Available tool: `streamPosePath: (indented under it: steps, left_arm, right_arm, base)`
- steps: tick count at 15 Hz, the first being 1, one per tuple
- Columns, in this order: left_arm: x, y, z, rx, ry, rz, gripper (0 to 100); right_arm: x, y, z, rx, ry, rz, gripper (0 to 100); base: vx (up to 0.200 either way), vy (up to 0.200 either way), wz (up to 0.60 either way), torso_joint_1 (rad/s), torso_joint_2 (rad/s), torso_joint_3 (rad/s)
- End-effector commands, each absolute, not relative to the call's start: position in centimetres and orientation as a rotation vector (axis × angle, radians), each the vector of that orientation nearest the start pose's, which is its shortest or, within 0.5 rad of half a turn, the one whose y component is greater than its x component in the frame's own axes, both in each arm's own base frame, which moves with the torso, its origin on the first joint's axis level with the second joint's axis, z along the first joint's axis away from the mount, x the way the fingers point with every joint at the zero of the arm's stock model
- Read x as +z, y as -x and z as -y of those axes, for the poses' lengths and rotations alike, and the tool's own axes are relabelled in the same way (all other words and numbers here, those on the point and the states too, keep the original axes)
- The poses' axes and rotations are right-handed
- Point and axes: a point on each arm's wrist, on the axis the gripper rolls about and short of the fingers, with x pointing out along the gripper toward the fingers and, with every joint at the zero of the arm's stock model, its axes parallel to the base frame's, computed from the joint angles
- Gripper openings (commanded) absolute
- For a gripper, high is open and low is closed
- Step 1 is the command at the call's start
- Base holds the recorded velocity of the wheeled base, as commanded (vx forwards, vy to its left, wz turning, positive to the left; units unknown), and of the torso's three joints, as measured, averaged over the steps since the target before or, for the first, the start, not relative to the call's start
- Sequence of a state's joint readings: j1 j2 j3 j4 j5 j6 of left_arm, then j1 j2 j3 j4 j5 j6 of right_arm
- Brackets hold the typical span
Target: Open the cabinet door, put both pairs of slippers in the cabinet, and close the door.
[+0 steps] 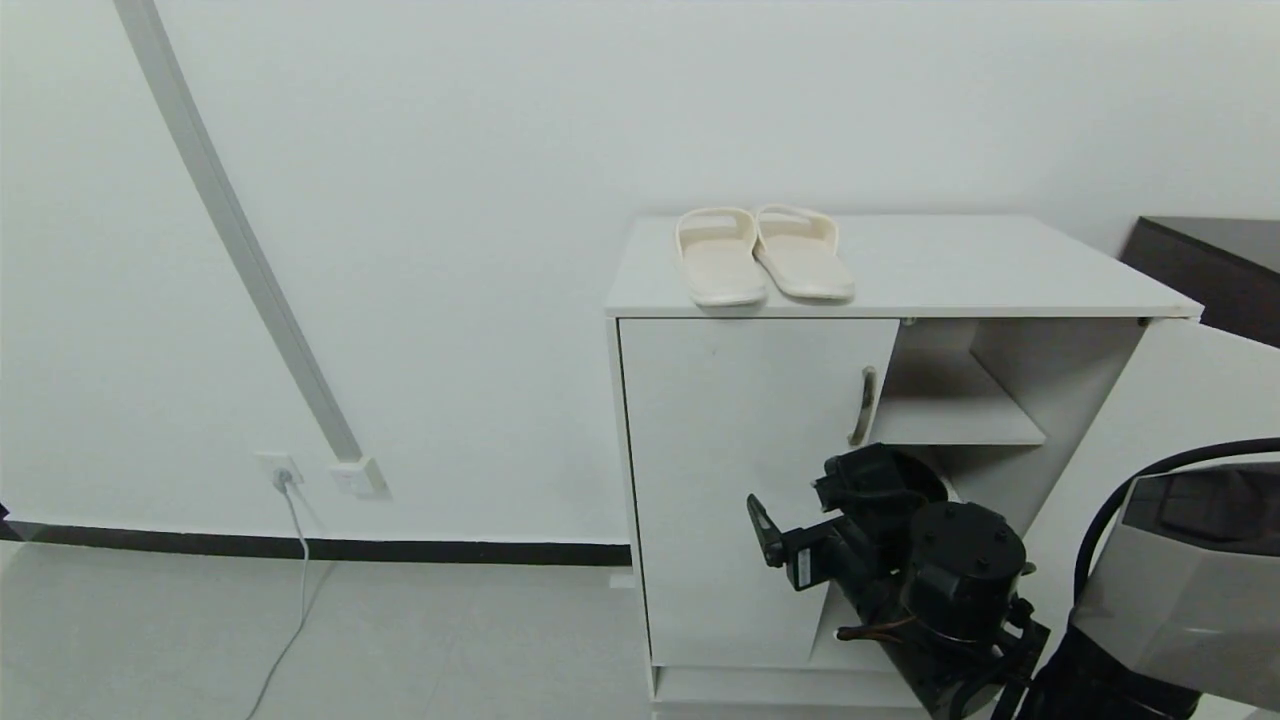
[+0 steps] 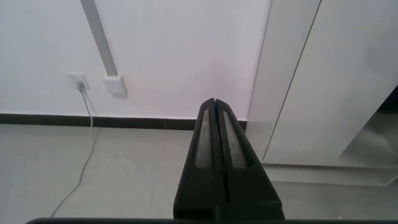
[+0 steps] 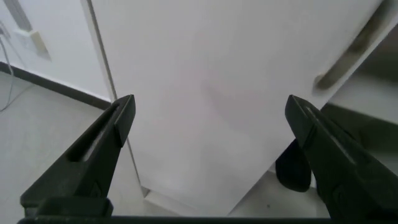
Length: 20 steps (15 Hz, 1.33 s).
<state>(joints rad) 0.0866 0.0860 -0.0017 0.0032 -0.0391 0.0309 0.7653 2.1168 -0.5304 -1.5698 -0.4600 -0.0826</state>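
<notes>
One pair of slippers [image 1: 790, 260] lies atop the cabinet [image 1: 1000, 265], door [image 1: 1160, 390] open.

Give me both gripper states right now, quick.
Left gripper: closed, holding nothing.
Right gripper: open, empty, facing the cabinet door.

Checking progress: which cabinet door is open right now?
The right door, swung out so the shelf inside shows. The left door, the one with the handle, sits shut.
</notes>
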Motion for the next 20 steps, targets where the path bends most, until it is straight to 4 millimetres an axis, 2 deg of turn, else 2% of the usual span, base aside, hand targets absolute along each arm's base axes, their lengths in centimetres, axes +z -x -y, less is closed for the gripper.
streamPosePath:
  steps: [1,17,20]
  left_arm:
    - [7.7,1.6,0.2,0.048,-0.025,-0.09,0]
    - [7.7,1.6,0.2,0.045,-0.025,-0.09,0]
    - [7.7,1.6,0.2,0.045,-0.025,-0.09,0]
  right_arm:
    - [7.9,-24.4,-22.0,0.306,0.093,-0.001,100]
    - [7.5,-24.3,-22.0,0.308,0.104,-0.013,100]
    - [6.7,-23.8,-21.7,0.353,0.146,-0.046,100]
  base:
    - [0.0,0.0,0.0,0.183,-0.5,-0.33]
    - [0.0,0.0,0.0,0.231,-0.54,-0.321]
    - [0.0,0.0,0.6,0.201,-0.43,-0.235]
